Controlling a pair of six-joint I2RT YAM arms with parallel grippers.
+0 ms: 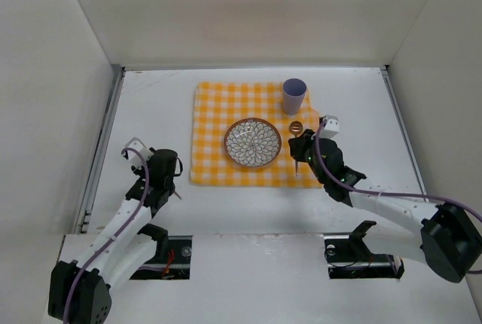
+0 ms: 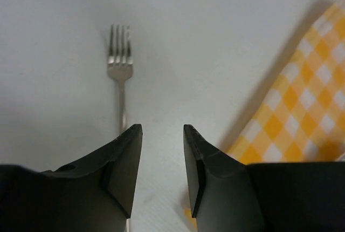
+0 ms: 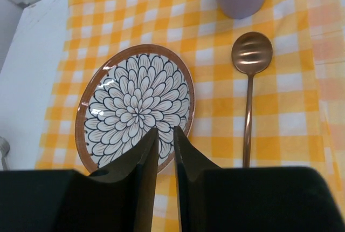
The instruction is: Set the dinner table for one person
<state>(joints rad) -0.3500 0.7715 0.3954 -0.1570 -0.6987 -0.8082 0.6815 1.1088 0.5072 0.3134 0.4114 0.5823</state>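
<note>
At the near edge of the dinner table (image 1: pixel 151 105), the big plain white top that carries everything, two arms reach forward side by side. The left gripper (image 2: pixel 161 129) hangs low over bare table just left of the one yellow-and-white checked cloth (image 1: pixel 215 105). Its jaws stand released with white table showing between them and nothing grasped. The single fork (image 2: pixel 119 65) lies flat on the bare top, not on the cloth. Its handle runs under the left finger and its four tines point away from the wrist camera. The right gripper (image 3: pixel 166 132) hovers over the near right part of the cloth, its jaws drawn in to a thin slit (parted, not clenched) and holding nothing. Past it, one round plate (image 1: pixel 252 142) with a brown rim and a petal pattern sits on the middle of the cloth. One copper-coloured spoon (image 3: pixel 252 54) lies just right of the plate, apart from it, bowl towards the far side. Farthest back, one lavender cup (image 1: pixel 294 96) stands upright near the cloth's far right corner, close beyond the spoon's bowl.
</note>
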